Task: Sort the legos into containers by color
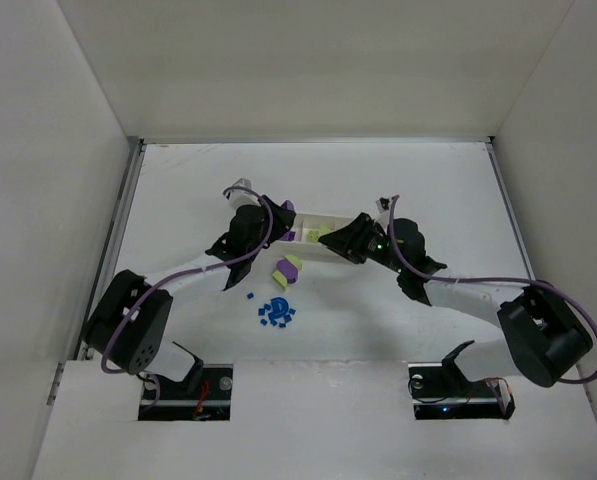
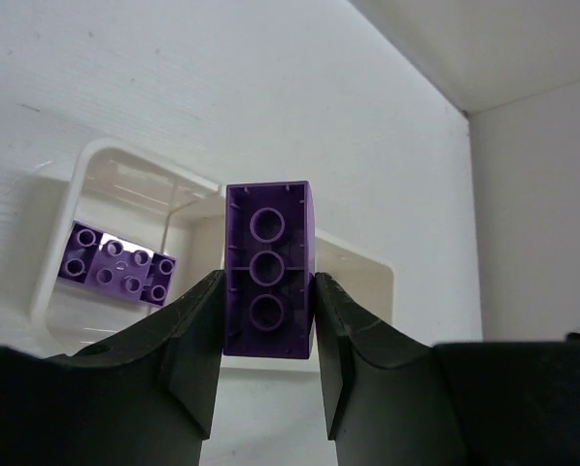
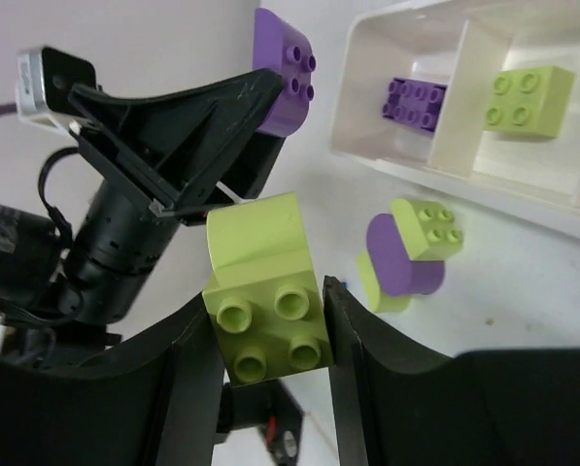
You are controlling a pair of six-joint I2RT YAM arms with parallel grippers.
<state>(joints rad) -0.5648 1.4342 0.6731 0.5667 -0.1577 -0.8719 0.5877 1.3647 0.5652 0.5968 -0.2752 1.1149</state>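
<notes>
Left wrist view shows the left gripper (image 2: 268,301) clamped on a purple brick (image 2: 268,277) by its long sides, held in the air at the end of the white tray (image 2: 54,254). The tray's end compartment already holds more purple bricks (image 2: 115,269). In the right wrist view the right gripper (image 3: 270,325) grasps a yellow-green brick (image 3: 268,320), studs toward the camera, just off the tray's long wall. The neighbouring compartment holds one yellow-green block (image 3: 528,97). From above, the tray lies across the middle of the table (image 1: 178,200). One purple and two yellow-green bricks rest just on its near side, and tiny blue pieces (image 1: 276,312) cluster closer to the table's near edge.
</notes>
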